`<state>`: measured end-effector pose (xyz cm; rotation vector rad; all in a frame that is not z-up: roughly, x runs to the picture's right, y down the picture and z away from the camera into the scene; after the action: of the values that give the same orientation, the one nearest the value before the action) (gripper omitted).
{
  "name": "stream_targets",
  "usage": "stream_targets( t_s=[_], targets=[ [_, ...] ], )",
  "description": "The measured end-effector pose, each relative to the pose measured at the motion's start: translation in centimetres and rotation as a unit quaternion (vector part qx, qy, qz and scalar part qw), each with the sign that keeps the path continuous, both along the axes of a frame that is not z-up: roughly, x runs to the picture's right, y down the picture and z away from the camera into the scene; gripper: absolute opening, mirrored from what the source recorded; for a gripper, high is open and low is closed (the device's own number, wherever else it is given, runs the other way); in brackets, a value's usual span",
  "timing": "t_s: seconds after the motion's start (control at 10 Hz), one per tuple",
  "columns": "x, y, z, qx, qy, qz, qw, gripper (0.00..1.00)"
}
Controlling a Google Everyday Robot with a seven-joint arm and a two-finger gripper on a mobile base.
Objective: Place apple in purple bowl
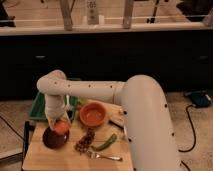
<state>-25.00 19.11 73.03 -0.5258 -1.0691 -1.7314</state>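
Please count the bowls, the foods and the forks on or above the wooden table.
Bowls: 2, purple bowl and orange bowl.
Food: 4, apple at the gripper over the purple bowl, green vegetable, brown cluster, light green one behind the orange bowl.
Forks: 1.
Total: 7.

views: one only | position: raised, close behind the robot's bulky white arm [145, 115], which fills the right foreground | facing: forward and down onto the light wooden table [75, 159], dark counter front [115, 60] beyond | range: near, tabletop low in frame | gripper [59, 123]: lower left, clasping the small round orange-red apple [61, 128] over the small dark purple bowl [53, 140]
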Motion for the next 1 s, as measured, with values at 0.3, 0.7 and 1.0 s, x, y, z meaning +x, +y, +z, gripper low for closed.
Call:
stream_targets(
  t_s=[0.3, 0.7, 1.0],
  targets=[
    [-0.9, 0.1, -0.3, 0.005, -0.001, 0.0, 1.0, 0.0],
    [-1.6, 0.3, -0.5, 0.007, -0.001, -0.002, 1.0, 0.0],
    [-2.2, 0.6, -0.6, 0.002, -0.001, -0.008, 1.0, 0.13]
  ],
)
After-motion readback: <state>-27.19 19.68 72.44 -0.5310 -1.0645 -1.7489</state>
